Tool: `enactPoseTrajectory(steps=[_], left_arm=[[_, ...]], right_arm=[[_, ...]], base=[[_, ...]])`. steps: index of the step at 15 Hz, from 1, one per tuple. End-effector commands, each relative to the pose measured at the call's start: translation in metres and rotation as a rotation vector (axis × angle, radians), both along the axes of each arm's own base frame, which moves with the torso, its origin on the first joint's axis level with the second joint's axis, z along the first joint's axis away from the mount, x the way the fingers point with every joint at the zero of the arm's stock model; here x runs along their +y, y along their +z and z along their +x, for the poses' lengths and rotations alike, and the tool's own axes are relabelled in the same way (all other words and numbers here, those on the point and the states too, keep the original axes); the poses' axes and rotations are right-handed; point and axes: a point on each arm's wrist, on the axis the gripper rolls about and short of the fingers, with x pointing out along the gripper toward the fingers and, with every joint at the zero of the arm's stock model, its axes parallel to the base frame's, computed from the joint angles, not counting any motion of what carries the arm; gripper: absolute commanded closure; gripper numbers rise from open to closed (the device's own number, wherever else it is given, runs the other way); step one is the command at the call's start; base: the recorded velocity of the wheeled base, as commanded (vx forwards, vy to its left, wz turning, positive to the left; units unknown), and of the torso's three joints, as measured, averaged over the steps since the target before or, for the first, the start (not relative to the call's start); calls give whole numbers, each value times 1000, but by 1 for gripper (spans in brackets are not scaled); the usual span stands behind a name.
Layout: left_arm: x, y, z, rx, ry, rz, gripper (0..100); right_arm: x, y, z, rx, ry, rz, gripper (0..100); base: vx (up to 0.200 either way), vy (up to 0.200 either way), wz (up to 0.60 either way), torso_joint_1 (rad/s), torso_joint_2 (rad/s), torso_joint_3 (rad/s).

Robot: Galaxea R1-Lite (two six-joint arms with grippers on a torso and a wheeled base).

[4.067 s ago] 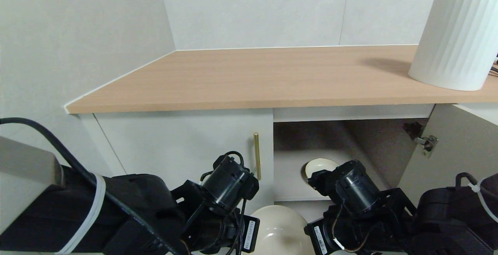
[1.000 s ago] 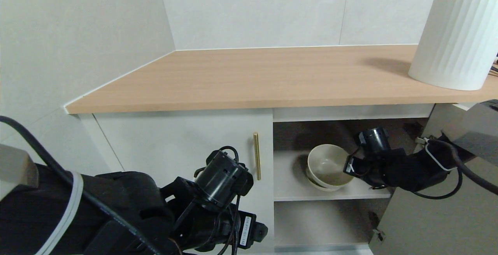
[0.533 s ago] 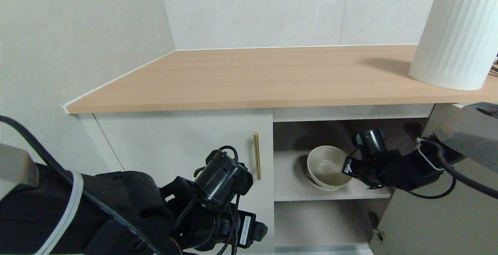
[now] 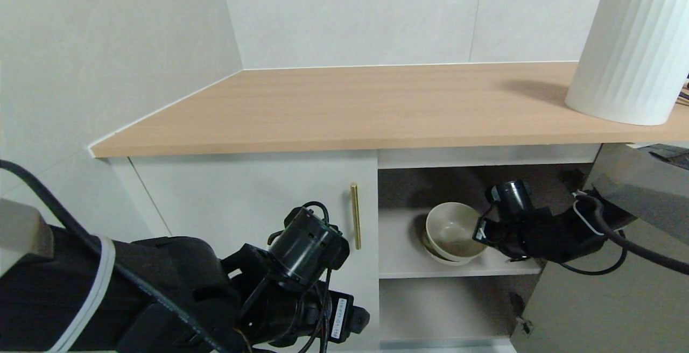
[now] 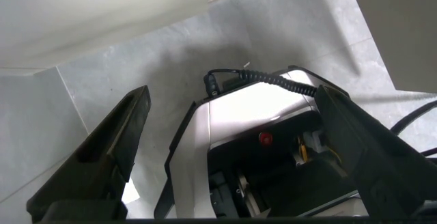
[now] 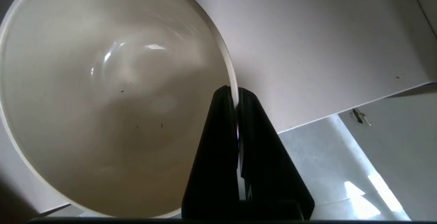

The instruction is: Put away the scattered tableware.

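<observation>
right tool [image 6: 237, 101]: pressed together on the rim of the bowl [image 4: 451, 228], one finger inside and one outside.
bowl: on the upper shelf [image 4: 398, 259] of the open cupboard under the counter [image 4: 350, 105]. it looks tipped toward the opening, and its base seems nested in a lower dish [image 4: 436, 256].
left tool [image 5: 229, 108]: fingers spread and holding nothing, low in front of the shut door [image 4: 253, 202], well apart from the bowl.
step: most likely seating the bowl in the dish and letting go.
doing it well: lower the held side until the bowl sits level. spread the fingers only enough to clear the rim. draw straight back through the opening, clear of the open door [image 4: 586, 310].
risk: let go while tipped, the bowl may rock or clatter. an inner finger dragging on the way out could pull it toward the shelf edge.
head view adds: where the bowl stands in the cupboard, the dish under it, the shelf edge in front, and the room beside the arm for backing out.
right wrist view adds: the pinch itself, with the thin rim caught between the two fingers, and the bowl's bare inside. how level the bowl sits is hard to tell from here.
left wrist view adds: the spread of the idle tool.
</observation>
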Motion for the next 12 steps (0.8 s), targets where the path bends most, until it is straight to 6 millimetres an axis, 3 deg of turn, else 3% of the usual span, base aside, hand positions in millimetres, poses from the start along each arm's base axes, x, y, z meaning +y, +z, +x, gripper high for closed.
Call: enactPoseTrajectory(steps=[1,8,9,12], left_arm=[[0,-1,0,2,0,2,0],[0,-1,0,2,0,2,0],[0,-1,0,2,0,2,0],[0,-1,0,2,0,2,0]], right_arm=[[0,-1,0,2,1,-1,100],[2,-1,-2,6,9,-2,100],[3,-2,-2,8,12,-2,0],[5,-2,-4,10,18,-2,0]], base=[[0,0,0,0,0,0],[0,0,0,0,0,0],[0,0,0,0,0,0],[0,0,0,0,0,0]])
